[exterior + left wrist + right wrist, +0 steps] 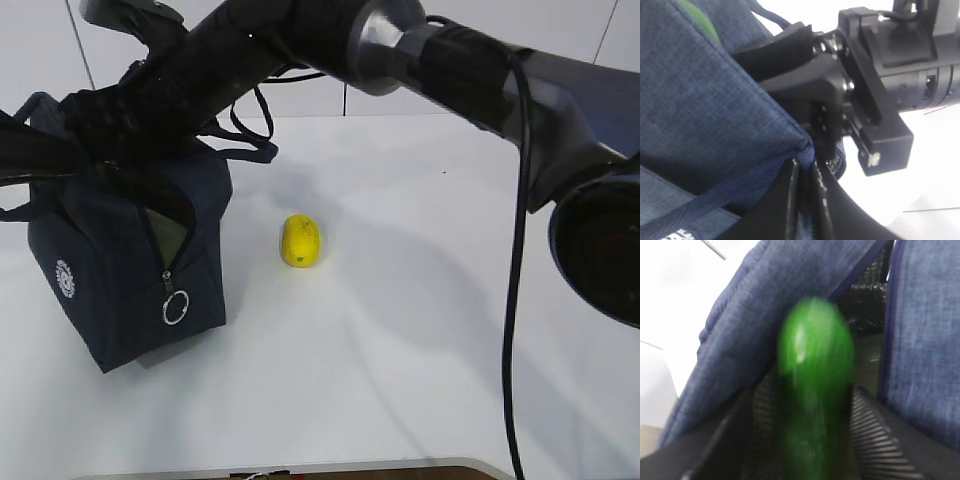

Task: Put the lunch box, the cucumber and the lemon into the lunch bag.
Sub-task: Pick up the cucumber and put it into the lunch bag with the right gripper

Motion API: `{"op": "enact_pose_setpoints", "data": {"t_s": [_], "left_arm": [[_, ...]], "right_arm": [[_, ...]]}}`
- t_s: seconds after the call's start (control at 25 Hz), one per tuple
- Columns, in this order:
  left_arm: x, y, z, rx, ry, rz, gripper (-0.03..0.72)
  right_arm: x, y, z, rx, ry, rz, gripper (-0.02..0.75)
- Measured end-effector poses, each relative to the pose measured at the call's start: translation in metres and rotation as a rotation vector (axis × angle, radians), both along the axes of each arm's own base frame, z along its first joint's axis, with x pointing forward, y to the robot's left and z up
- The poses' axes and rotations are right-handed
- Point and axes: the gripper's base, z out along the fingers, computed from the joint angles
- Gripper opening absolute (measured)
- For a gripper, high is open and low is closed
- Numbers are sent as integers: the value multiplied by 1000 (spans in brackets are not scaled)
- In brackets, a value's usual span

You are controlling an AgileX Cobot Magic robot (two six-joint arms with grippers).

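One lemon (301, 241) is seen mid-desk (420, 330) beside the lunch bag (120, 270). The right wrist view shows the blurred cucumber (815, 390) between the right end effector's fingers (880, 440) at the bag's mouth, apparently released. The left end effector (805, 200) is clenched on the bag's edge.

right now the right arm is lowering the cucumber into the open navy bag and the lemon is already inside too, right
Not quite: the lemon lies on the white table beside the lunch bag, as the exterior view shows. The cucumber is indeed at the bag's opening.

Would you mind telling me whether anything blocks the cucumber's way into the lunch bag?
Nothing visible does. In the right wrist view the cucumber points into the lunch bag's open mouth, between its blue fabric walls, with the dark interior clear ahead of its tip.
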Motion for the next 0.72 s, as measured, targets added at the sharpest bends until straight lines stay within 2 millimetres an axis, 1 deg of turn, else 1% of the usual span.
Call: {"op": "enact_pose_setpoints", "data": {"t_s": [0.12,0.24,0.36,0.52,0.64,0.72], "left_arm": [[0,0,0,5,-3,-3,3],[1,2,-1,37,-13,6,3],[2,5,-3,83,-25,22,3],[5,9,-5,129,-45,54,3],[6,11,-6,155,-56,70,3],[7,12,-6,163,-60,78,3]], "right_arm": [[-2,-1,7,-23,-25,30,523],[-4,-5,22,-63,-72,69,524],[-6,-11,42,-118,-135,78,524],[-6,-24,59,-234,-185,13,525],[0,-36,66,-327,-208,-106,526],[5,-44,67,-386,-218,-208,526]]}}
